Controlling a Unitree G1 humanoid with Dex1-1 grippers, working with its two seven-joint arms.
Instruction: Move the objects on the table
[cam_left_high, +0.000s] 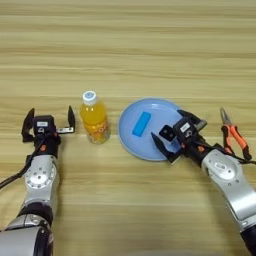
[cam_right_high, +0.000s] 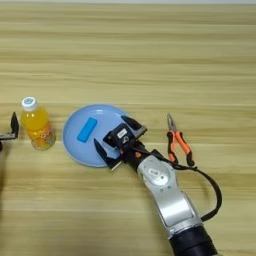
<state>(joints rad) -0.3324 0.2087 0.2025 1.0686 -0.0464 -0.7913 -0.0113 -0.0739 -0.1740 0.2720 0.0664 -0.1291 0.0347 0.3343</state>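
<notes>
A small clear bottle of orange drink (cam_left_high: 95, 120) with a white cap stands upright on the light-wood table (cam_left_high: 128, 50), left of centre. My left gripper (cam_left_high: 49, 120) sits just left of the bottle, open, with its fingers spread wide and clear of it. Orange-handled pliers (cam_left_high: 234, 135) lie at the right. My right gripper (cam_left_high: 166, 123) hovers open over the near right rim of a blue plate (cam_left_high: 135, 142), and I see nothing held between its fingers.
A small blue block (cam_left_high: 141, 123) lies in the middle of the blue plate. A black cable runs along my right forearm (cam_right_high: 165, 195), which crosses the table's near right part. Bare wood stretches across the far half of the table.
</notes>
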